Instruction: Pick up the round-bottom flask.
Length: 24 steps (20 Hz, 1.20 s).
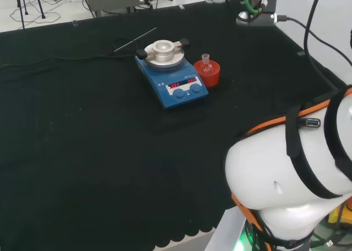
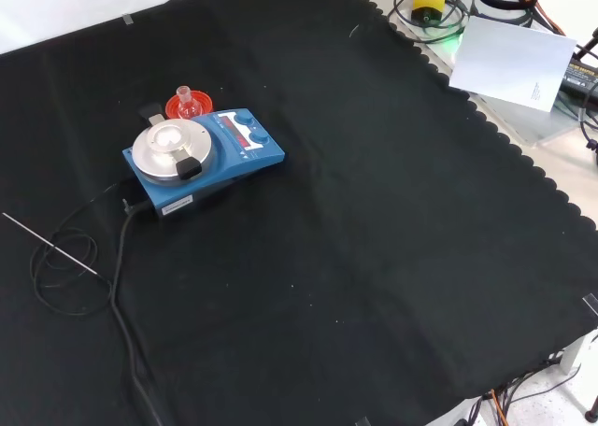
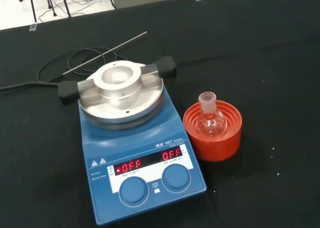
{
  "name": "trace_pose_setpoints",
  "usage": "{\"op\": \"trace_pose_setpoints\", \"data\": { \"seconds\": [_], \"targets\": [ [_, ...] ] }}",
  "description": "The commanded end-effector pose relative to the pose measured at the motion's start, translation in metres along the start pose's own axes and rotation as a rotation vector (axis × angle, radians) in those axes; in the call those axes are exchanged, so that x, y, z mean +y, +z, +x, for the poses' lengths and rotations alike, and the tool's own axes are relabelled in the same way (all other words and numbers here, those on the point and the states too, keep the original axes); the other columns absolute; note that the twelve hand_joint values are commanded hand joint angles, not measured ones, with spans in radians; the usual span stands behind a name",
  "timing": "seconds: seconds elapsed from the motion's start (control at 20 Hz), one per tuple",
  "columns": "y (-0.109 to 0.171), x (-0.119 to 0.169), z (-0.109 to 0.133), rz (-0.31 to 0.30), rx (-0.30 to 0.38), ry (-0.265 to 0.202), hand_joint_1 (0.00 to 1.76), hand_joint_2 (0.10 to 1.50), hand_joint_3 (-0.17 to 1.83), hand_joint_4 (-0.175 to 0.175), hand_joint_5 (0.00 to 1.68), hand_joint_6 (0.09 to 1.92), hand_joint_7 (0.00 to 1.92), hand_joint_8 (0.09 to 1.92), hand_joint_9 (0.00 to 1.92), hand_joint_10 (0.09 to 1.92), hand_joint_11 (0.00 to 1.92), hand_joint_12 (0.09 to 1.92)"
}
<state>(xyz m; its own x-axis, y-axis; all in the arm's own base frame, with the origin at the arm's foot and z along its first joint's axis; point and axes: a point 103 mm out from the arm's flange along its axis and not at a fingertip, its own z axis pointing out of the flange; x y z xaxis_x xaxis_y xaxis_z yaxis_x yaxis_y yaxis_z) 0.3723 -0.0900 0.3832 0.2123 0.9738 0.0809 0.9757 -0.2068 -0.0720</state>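
Observation:
A small clear round-bottom flask [image 1: 206,66] stands upright, neck up, in a red ribbed ring stand [image 1: 209,76]. In the front view the flask [image 2: 186,97] and its stand [image 2: 174,105] sit just behind the blue stirrer. The wrist view looks down on the flask [image 3: 210,119] in the stand [image 3: 220,144] from some way off, with nothing touching it. The flask looks empty. At the head view's top right, the arm's end with green cables [image 1: 256,9] hangs well above and to the right of the flask.
A blue hotplate stirrer [image 1: 179,88] with a round metal block [image 3: 120,83] stands close beside the stand. Its black cable [image 2: 117,258] and a thin metal probe [image 2: 47,244] lie on the cloth. The arm's white links [image 1: 291,174] fill the head view's lower right.

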Motion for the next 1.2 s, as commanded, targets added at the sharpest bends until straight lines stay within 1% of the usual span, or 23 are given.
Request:
{"op": "trace_pose_setpoints", "data": {
  "seconds": [0.05, 0.15, 0.4, 0.55, 0.65, 0.7, 0.85, 0.9, 0.95, 1.0, 1.05, 1.2],
  "targets": [
    [0.044, 0.029, -0.017, 0.023, 0.049, 0.024, 0.31, 1.24, 0.14, -0.032, 0.33, 0.09, 0.03, 0.44, 0.08, 0.68, 0.0, 0.86],
    [0.055, 0.04, -0.021, 0.031, 0.052, 0.026, 0.33, 1.23, 0.14, -0.034, 0.33, 0.09, 0.04, 0.45, 0.08, 0.68, 0.0, 0.87],
    [0.086, 0.068, -0.017, 0.055, 0.06, 0.03, 0.35, 1.22, 0.14, -0.041, 0.36, 0.09, 0.04, 0.46, 0.09, 0.69, 0.0, 0.88],
    [0.104, 0.085, -0.018, 0.046, 0.064, 0.034, 0.36, 1.22, 0.14, -0.043, 0.37, 0.09, 0.05, 0.47, 0.1, 0.69, 0.0, 0.89],
    [0.114, 0.094, -0.019, 0.015, 0.068, 0.042, 0.37, 1.22, 0.14, -0.046, 0.38, 0.09, 0.04, 0.47, 0.1, 0.7, 0.0, 0.9],
    [0.119, 0.098, -0.02, 0.01, 0.067, 0.044, 0.38, 1.22, 0.14, -0.048, 0.39, 0.09, 0.04, 0.47, 0.1, 0.7, 0.0, 0.9],
    [0.137, 0.113, -0.025, 0.03, 0.064, 0.05, 0.41, 1.21, 0.13, -0.051, 0.4, 0.09, 0.03, 0.47, 0.1, 0.7, 0.0, 0.91],
    [0.139, 0.112, -0.005, 0.032, 0.046, 0.055, 0.42, 1.2, 0.13, -0.052, 0.4, 0.09, 0.03, 0.47, 0.1, 0.7, 0.0, 0.91],
    [0.143, 0.115, -0.002, 0.039, 0.06, 0.058, 0.43, 1.19, 0.13, -0.053, 0.4, 0.09, 0.03, 0.47, 0.1, 0.7, 0.0, 0.92],
    [0.149, 0.12, -0.006, 0.045, 0.073, 0.059, 0.45, 1.18, 0.13, -0.053, 0.4, 0.09, 0.03, 0.47, 0.1, 0.7, 0.0, 0.92],
    [0.155, 0.125, -0.011, 0.046, 0.073, 0.061, 0.47, 1.17, 0.12, -0.054, 0.4, 0.09, 0.03, 0.47, 0.1, 0.7, 0.0, 0.92],
    [0.173, 0.137, -0.026, 0.043, 0.071, 0.086, 0.52, 1.14, 0.11, -0.052, 0.4, 0.09, 0.03, 0.48, 0.11, 0.71, 0.0, 0.96]
  ]
}}
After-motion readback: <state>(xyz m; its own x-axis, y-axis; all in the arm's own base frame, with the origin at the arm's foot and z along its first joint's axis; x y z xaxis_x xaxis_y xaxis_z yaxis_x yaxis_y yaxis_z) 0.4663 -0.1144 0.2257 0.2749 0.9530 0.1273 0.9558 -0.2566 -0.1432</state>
